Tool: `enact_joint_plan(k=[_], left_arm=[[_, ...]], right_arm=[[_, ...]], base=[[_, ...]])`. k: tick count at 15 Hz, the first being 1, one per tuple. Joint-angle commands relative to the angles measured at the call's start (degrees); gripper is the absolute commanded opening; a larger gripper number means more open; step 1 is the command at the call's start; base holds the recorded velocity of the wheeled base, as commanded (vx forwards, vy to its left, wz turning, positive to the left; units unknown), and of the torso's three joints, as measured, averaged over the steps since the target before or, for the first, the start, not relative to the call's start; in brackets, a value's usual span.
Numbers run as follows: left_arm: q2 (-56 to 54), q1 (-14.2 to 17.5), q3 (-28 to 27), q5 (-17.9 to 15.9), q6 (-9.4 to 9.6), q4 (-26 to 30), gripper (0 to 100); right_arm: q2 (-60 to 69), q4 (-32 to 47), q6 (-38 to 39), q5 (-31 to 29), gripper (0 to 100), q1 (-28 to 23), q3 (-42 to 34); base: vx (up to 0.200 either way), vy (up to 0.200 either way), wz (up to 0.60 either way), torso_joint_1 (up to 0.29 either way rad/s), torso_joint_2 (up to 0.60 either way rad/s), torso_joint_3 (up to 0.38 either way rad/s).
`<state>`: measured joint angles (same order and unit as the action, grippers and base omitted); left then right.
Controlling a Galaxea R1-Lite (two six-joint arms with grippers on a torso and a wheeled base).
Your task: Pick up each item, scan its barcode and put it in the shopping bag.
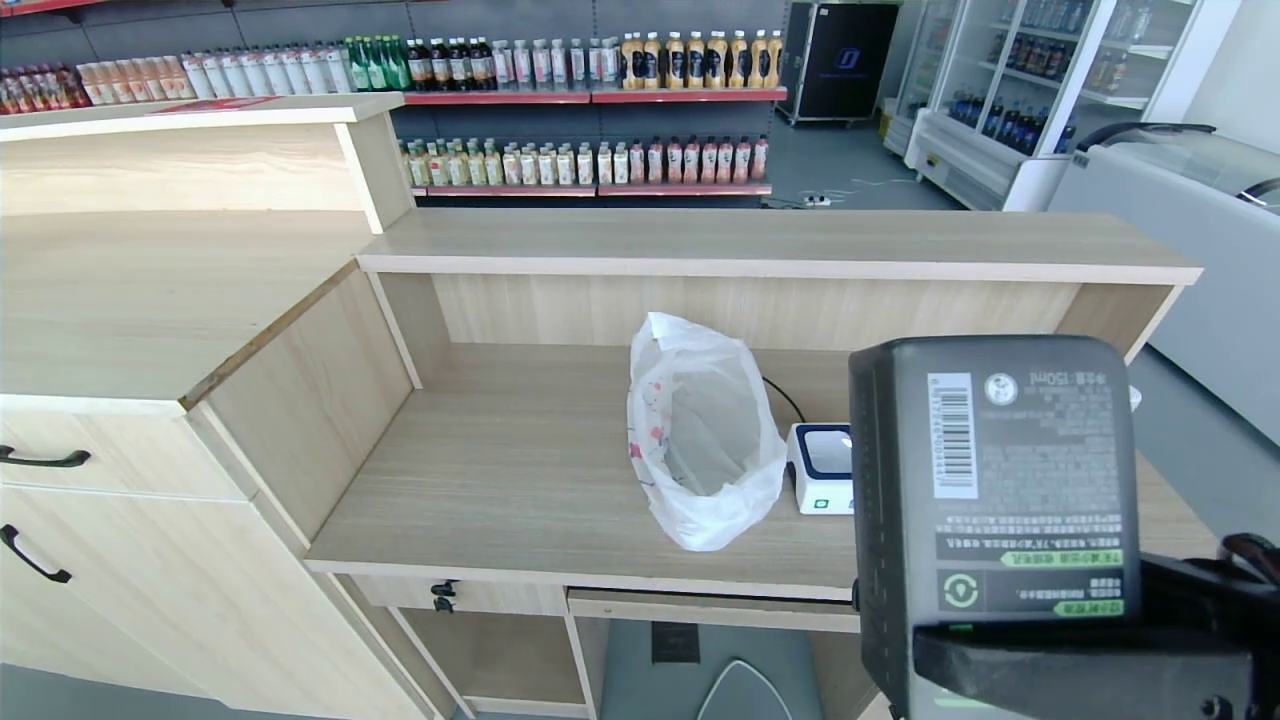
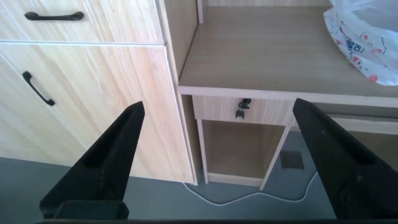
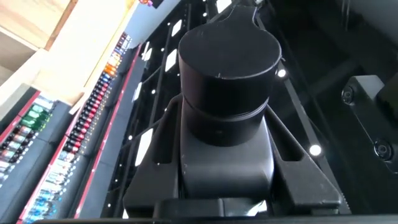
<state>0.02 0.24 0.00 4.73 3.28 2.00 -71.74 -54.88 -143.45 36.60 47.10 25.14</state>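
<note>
The right gripper (image 3: 225,158) clamps a dark, flat-sided plastic bottle (image 1: 990,480), raised at 4 o'clock from the crinkly white shopping bag (image 1: 700,440), whose mouth gapes. A boxy scanner (image 1: 820,468) sits just beside the bag at 3 o'clock. Bare wood-grain desk (image 1: 480,470) runs toward 9 o'clock. The left gripper (image 2: 217,109) is spread wide, holding nothing.

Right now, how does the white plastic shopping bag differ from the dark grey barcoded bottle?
The white plastic shopping bag is soft, crumpled; the dark grey barcoded bottle is rigid. The bag stands open on the wooden counter; the bottle is gripped in the right pincer. Both carry printing.
</note>
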Motion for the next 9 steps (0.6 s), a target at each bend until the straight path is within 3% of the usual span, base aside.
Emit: enact_joint_plan(k=[1, 9], left_arm=[[-0.02, 0.02, 0.00, 0.02, 0.06, 0.02, 100], [-0.02, 0.02, 0.00, 0.02, -0.03, 0.02, 100]], right_arm=[[0.02, 0.04, -0.08, -0.03, 0, 0.00, 0.00], [2.66, 1.18, 0.01, 0.14, 0, -0.35, -1.23]], base=[[0.000, 0.000, 0.00, 0.000, 0.00, 0.000], [0.000, 0.000, 0.00, 0.000, 0.00, 0.000]])
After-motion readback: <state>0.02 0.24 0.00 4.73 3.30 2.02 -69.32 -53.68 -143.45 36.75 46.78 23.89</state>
